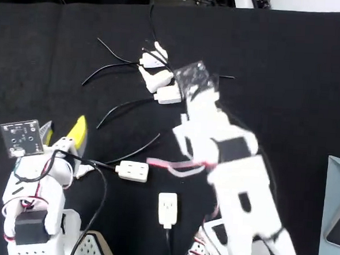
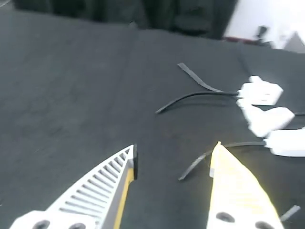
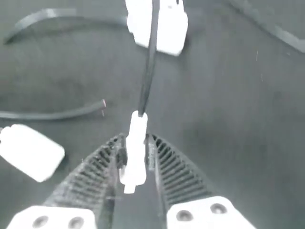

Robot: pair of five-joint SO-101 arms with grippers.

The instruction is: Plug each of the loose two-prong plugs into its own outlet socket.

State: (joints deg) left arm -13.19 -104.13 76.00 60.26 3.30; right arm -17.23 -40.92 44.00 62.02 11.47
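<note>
My right gripper (image 3: 135,143) is shut on a white two-prong plug (image 3: 136,126), whose black cord (image 3: 148,71) runs away from the fingers. In the high view that gripper (image 1: 182,98) is near the middle of the table, on the plug (image 1: 168,94). More outlet sockets lie just beyond it. Two white outlet sockets (image 1: 133,170) (image 1: 167,208) rest nearer the arms' bases. My left gripper (image 2: 175,148) hangs open and holds nothing at the near left (image 1: 63,130). A white plug lies close by it.
Black cords (image 1: 122,107) curl over the black cloth left of the far sockets. A pink cable (image 1: 173,165) trails from the right arm near the outlet sockets. A grey-blue box (image 1: 336,218) stands at the right edge.
</note>
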